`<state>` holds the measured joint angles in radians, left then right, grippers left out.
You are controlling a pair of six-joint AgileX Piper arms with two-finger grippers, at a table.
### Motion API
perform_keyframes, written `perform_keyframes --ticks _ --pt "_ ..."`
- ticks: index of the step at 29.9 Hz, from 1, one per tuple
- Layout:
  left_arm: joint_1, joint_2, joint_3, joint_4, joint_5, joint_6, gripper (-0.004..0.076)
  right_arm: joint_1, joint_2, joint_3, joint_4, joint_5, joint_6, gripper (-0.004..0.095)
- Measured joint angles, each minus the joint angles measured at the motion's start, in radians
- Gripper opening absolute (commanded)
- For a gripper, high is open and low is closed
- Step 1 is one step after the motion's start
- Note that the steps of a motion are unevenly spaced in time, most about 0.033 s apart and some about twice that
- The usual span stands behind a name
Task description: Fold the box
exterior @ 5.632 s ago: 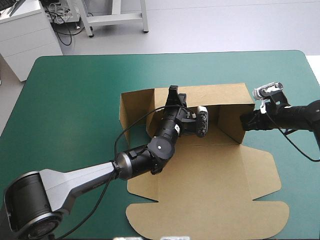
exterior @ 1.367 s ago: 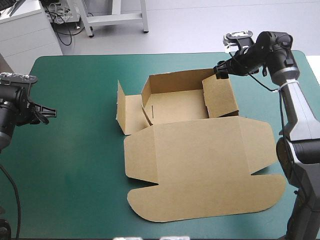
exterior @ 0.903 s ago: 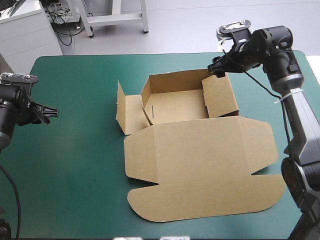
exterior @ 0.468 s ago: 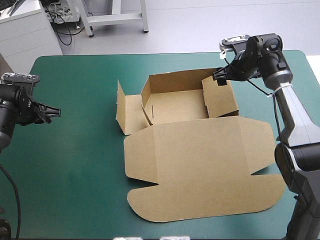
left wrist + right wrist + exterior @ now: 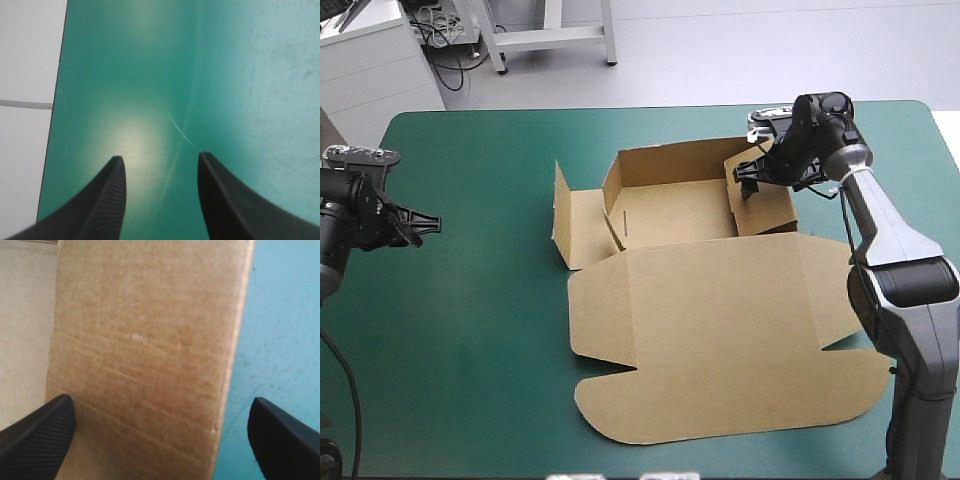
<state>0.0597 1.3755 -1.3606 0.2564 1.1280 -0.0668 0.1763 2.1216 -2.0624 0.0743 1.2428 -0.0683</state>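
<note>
- Coming down from above the far right corner, the right gripper (image 5: pixel 750 180) is now at the top edge of the right wall (image 5: pixel 766 208) of the box (image 5: pixel 710 310). Its black fingers stand wide apart with the board between them, gripping nothing.
- The box lies mid-table on the teal-green cover (image 5: pixel 470 330), with the back wall (image 5: pixel 670 160) raised, the lid flat toward the near edge and the left flap (image 5: pixel 575 230) lying outward.
- My judgement: the right wall is the next part to fold in (the left side remains to do).
- The left gripper (image 5: pixel 425 224) has withdrawn to the table's left edge, open and empty over bare cover.
- Whether the right fingers touch the board, I cannot tell.
</note>
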Motion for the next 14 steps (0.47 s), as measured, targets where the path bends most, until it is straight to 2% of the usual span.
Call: perform_keyframes --ticks 3,11,12,14 --pt "0.000 0.000 0.000 0.000 0.000 0.000 0.0323 0.000 0.005 0.000 -0.002 -0.001 0.014 0.0661" --pt "0.000 0.000 0.000 0.000 0.000 0.003 0.0323 0.000 0.011 0.000 -0.015 -0.003 0.025 0.0039" --pt "0.000 0.000 0.000 0.000 0.000 0.004 0.0323 0.000 0.011 0.000 -0.021 -0.003 0.020 -0.0011" --pt "0.000 0.000 0.000 0.000 0.000 0.004 0.0323 -0.001 0.011 0.000 -0.031 -0.006 0.010 -0.0018"
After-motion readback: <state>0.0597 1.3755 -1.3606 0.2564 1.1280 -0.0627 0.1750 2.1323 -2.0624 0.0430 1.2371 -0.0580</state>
